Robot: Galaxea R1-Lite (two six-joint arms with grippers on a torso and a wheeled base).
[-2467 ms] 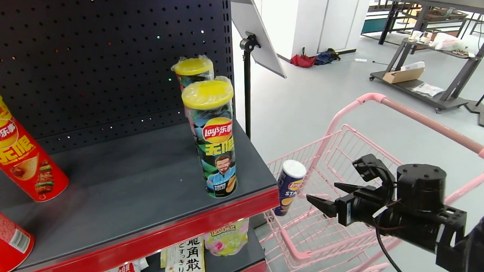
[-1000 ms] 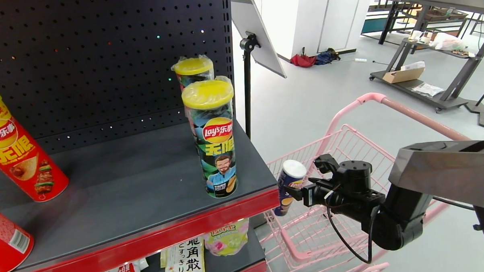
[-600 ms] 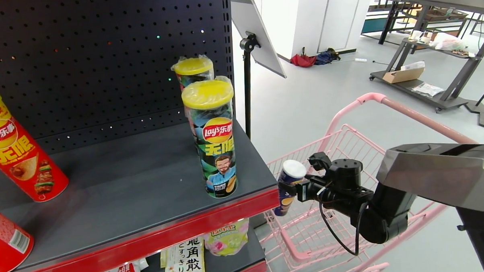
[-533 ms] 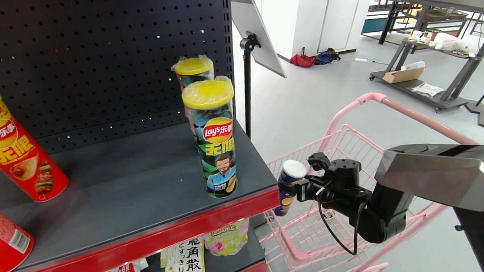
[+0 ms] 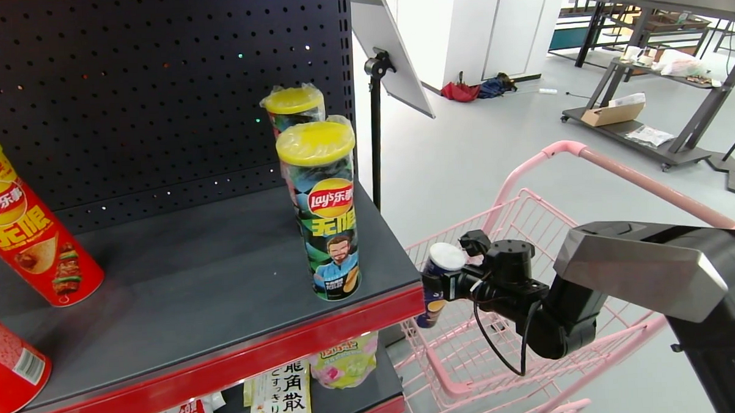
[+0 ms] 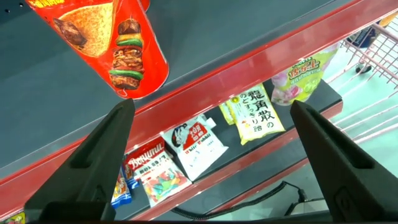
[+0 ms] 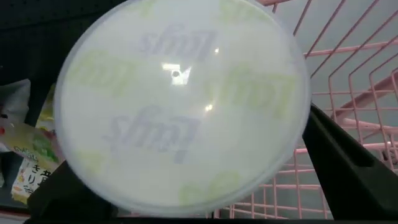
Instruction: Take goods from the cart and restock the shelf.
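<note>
The right gripper is spread wide and straddles the top of the blue chip can, which stands in the pink cart at the shelf's 4 o'clock. The right arm stretches nearly level, coming in from 3 o'clock. The left gripper is also spread and faces the shelf's red edge near a red chip can.

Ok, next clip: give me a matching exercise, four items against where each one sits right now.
Things:
1. blue chip can
2. front yellow-lidded chip can
3. red chip can with skewer picture
4. snack packets

Places:
A. lower shelf
B. top shelf, left side
C. inside the pink cart
D. top shelf, near its right front corner

Pairs: 1-C; 2-D; 3-B; 4-A
</note>
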